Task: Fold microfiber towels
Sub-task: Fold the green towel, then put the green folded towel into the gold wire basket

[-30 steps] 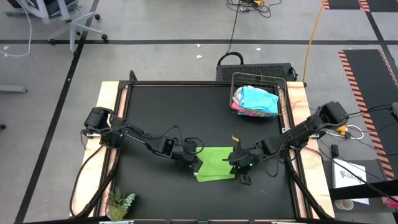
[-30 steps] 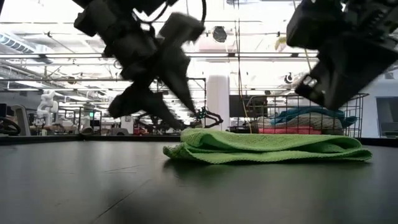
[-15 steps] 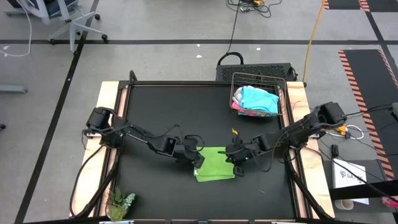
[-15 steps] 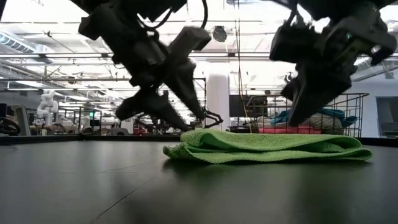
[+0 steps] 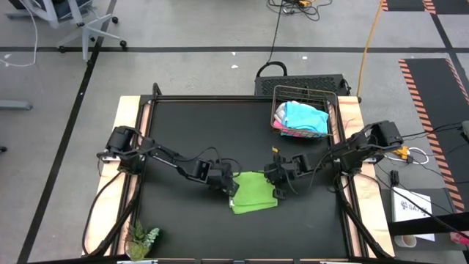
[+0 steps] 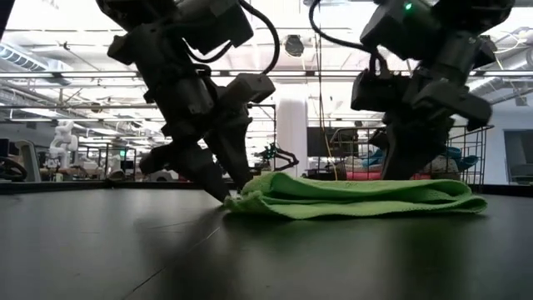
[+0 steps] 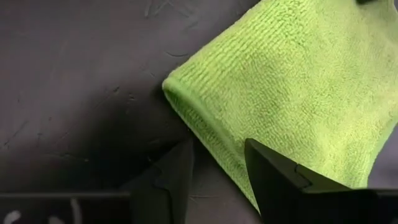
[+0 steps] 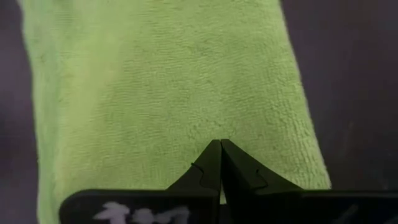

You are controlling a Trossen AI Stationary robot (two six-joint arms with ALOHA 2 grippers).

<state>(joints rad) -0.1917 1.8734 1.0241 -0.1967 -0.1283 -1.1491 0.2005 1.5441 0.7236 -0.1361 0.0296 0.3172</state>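
A lime green microfiber towel (image 5: 254, 193) lies folded flat on the black table (image 5: 183, 132), several layers thick in the low view (image 6: 358, 197). My left gripper (image 7: 217, 158) is open at the towel's left folded edge (image 7: 186, 112). One finger is over the bare table and the other over the cloth, tips down by the table (image 6: 236, 192). My right gripper (image 8: 221, 146) is shut, its tip down on top of the towel near its right edge (image 6: 398, 169). My left gripper stands astride the towel's left folded edge (image 7: 211, 155), slanting down from the table's left; I cannot tell whether either finger touches the cloth. My right gripper's shut fingertips (image 8: 214, 158) come slanting down from the right onto the towel's upper layer (image 8: 186, 112); whether they touch it I cannot tell.
A wire basket (image 5: 277, 99) at the far right holds more folded towels, a light blue one (image 5: 304, 116) on top. A small green plant (image 5: 141, 240) stands at the near left corner. Bare black table stretches to the left and far side.
Both grippers have come down to the green towel. My right gripper has swung toward the table's far-left, from beside the towel's right edge to above it, tipping steeper and staying shut. My left gripper has sunk to the towel's left edge, still open. The towel has shifted slightly.
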